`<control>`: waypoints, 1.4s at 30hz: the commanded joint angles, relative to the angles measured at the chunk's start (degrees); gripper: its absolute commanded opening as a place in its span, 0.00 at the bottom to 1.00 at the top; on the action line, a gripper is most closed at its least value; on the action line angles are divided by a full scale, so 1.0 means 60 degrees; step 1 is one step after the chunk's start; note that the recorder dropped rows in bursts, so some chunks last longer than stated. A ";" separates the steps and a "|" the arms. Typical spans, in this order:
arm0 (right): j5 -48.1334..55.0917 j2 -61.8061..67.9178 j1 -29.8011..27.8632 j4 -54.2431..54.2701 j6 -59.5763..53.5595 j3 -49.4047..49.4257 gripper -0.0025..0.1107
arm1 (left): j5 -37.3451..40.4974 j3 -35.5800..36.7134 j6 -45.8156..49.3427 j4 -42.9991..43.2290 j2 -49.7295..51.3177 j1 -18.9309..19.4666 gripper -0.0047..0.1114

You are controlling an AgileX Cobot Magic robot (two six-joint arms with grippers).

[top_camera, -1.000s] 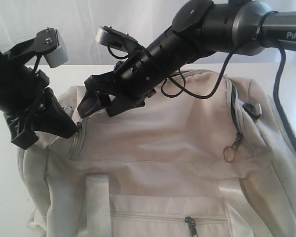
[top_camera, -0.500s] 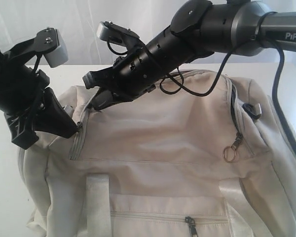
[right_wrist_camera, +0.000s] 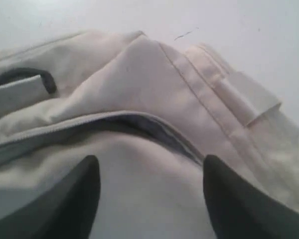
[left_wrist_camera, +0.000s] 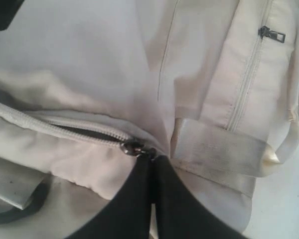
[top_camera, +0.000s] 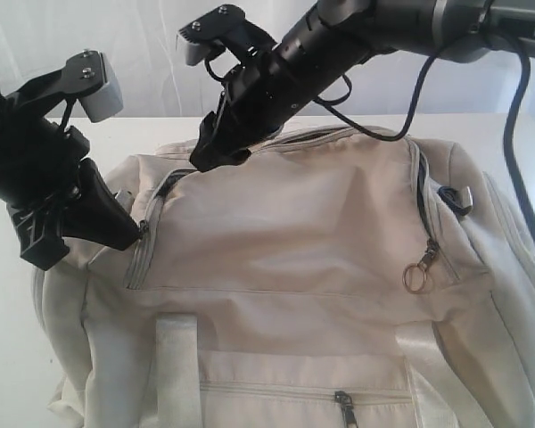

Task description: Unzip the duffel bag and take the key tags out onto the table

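Bag (top_camera: 321, 259) sits on table (top_camera: 152, 134) and fills most of the ext view. Tags aren't visible; prob inside, can't tell. Top zip (left_wrist_camera: 84, 132) shows a long dark gap from the bag's end along the top. Pull (left_wrist_camera: 134, 148) is at that end, w/ L gripper (left_wrist_camera: 152, 160) clenched on it, fingers pressed together. R gripper (right_wrist_camera: 150, 164) hangs just above the bag's top near the zip, jaws spread, holding nothing.

Risks:
- Nothing pins the bag, so a tug on the pull may drag or bunch the soft fabric instead of running the slider.
- The pinch is on a small tab and could slip off.
- Zip curves over the bag's end, so teeth may bind there.
- R gripper, if pushed into so narrow a gap, could snag the zip edge.
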 commanded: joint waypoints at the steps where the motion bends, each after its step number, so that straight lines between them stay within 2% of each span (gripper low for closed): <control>1: -0.0351 0.0040 0.0188 -0.1257 -0.2004 -0.0221 0.58 | 0.0425 -0.0060 -0.0083 -0.0354 -0.0131 -0.0051 0.04; 4: -0.0572 0.0268 0.0331 -0.2279 -0.2119 -0.0221 0.58 | 0.0449 -0.0060 -0.0083 -0.0354 -0.0131 -0.0051 0.04; 14: -0.1040 0.1128 0.0750 -0.2410 -0.2445 -0.0221 0.58 | 0.0474 -0.0060 -0.0083 -0.0354 -0.0131 -0.0051 0.04; 17: -0.1059 0.1275 0.0832 -0.2431 -0.2556 -0.0221 0.46 | 0.0474 -0.0060 -0.0083 -0.0354 -0.0131 -0.0051 0.04; 23: -0.1039 0.1314 0.0852 -0.2447 -0.2556 -0.0263 0.02 | 0.0474 -0.0060 -0.0083 -0.0354 -0.0131 -0.0051 0.04; 30: -0.2250 0.1164 0.0852 -0.2470 -0.1377 -0.0288 0.02 | 0.0488 -0.0060 -0.0083 -0.0354 -0.0131 -0.0051 0.04; 34: -0.2138 0.1059 0.0852 -0.2487 -0.1887 -0.0288 0.06 | 0.0488 -0.0060 -0.0083 -0.0354 -0.0131 -0.0051 0.04; 37: -0.2080 0.0986 0.0877 -0.2487 -0.2350 -0.0288 0.24 | 0.0488 -0.0060 -0.0083 -0.0354 -0.0131 -0.0051 0.04; 40: -0.2179 0.0949 0.0895 -0.2455 -0.2373 -0.0288 0.48 | 0.0488 -0.0060 -0.0083 -0.0354 -0.0131 -0.0051 0.04; 42: -0.2270 0.0967 0.0895 -0.2428 -0.2373 -0.0288 0.50 | 0.0488 -0.0060 -0.0083 -0.0354 -0.0131 -0.0051 0.04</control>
